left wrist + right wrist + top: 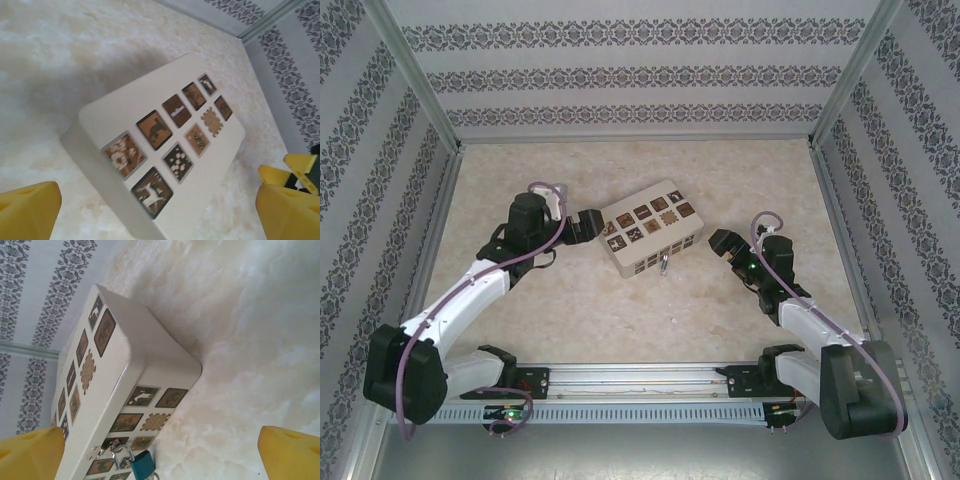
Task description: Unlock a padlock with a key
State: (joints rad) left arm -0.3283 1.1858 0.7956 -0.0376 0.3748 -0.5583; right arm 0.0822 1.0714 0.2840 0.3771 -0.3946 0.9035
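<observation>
Both my left gripper (586,228) and right gripper (724,244) gaped wide and empty beside the cream box with brown picture tiles (650,232). The tiny teal-blue padlock (143,463) hung at its front. Nudging the box could have swung the lock away.

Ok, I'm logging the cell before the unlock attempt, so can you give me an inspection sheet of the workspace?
Surface: pale marbled table.
Job's things: teal padlock hangs at the front latch of the cream box; where the key is cannot be told.
Clutter: nothing seen.
Grippers: left gripper open, by the box's left end; right gripper open, off its right end; neither holds anything.
Cables: purple cables loop along both arms, off the box.
Surroundings: patterned walls, metal frame.
</observation>
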